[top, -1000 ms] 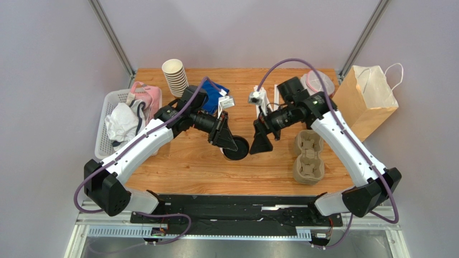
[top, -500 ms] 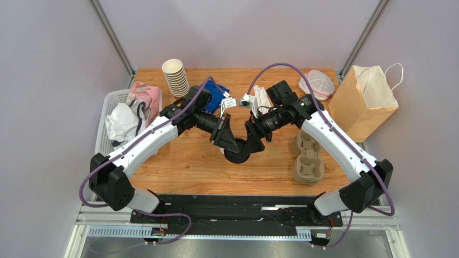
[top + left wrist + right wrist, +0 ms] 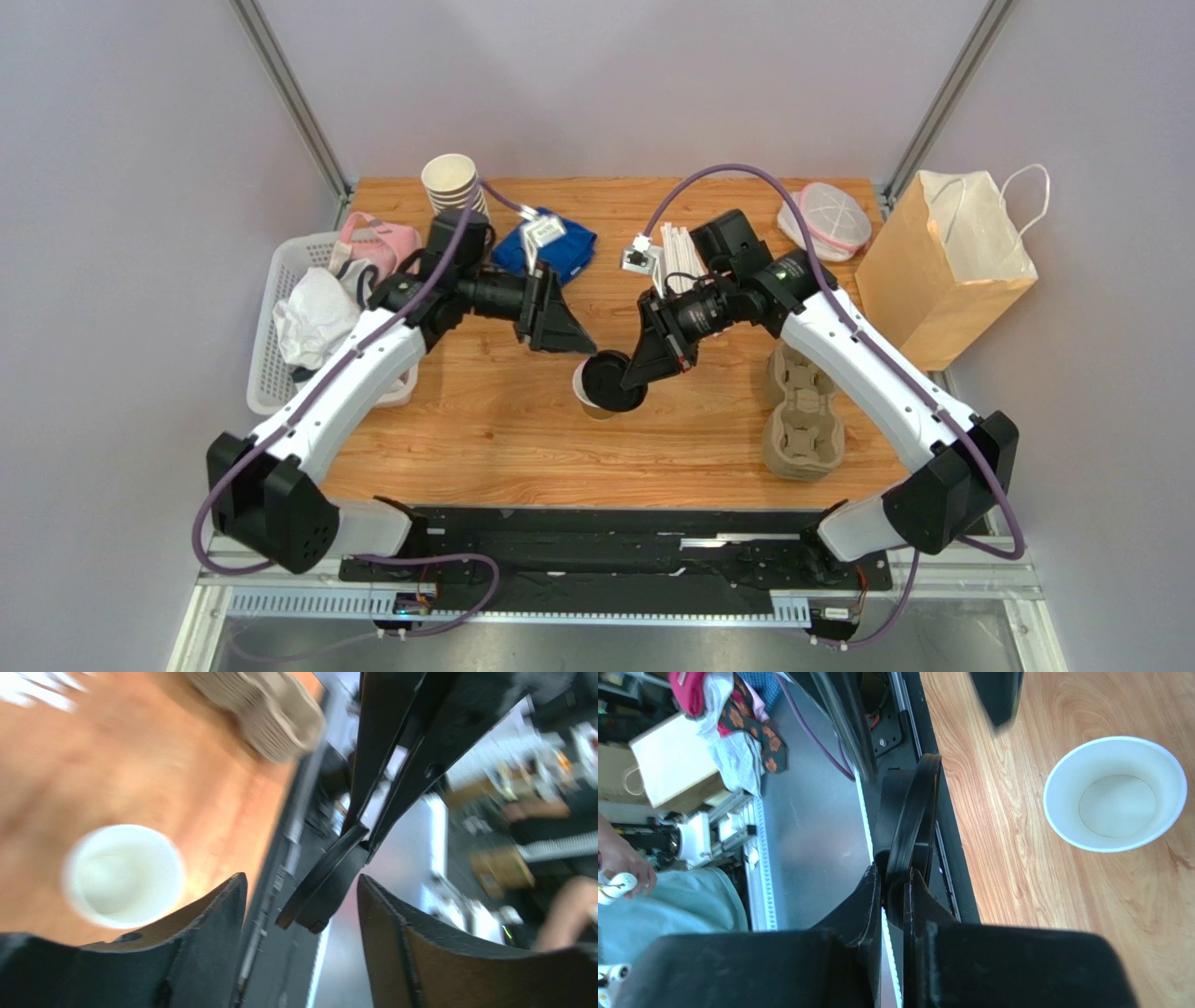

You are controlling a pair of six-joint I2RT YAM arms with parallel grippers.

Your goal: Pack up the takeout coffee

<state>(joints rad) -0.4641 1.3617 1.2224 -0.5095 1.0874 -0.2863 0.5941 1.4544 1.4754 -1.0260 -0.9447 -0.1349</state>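
Observation:
The takeout coffee stands in two parts. Its paper cup (image 3: 1115, 792) sits upright and lidless on the wooden table, its white inside showing, also in the left wrist view (image 3: 123, 875). Its round black lid (image 3: 610, 381) hangs just above the cup, pinched by the rim in my right gripper (image 3: 643, 371). In the right wrist view the lid (image 3: 913, 826) stands edge-on between the shut jaws of the right gripper (image 3: 896, 876). My left gripper (image 3: 572, 339) is up and left of the cup, open and holding nothing (image 3: 302, 882).
A stack of lidless paper cups (image 3: 452, 189) and a blue cloth (image 3: 561, 249) are at the back. A white basket of cloths (image 3: 267, 371) is at the left. A pulp cup carrier (image 3: 804, 406) and a kraft bag (image 3: 947, 259) stand at the right.
The left gripper opened, let go of the black lid and drew back up and left. The right gripper moved in and closed on the lid above the cup.

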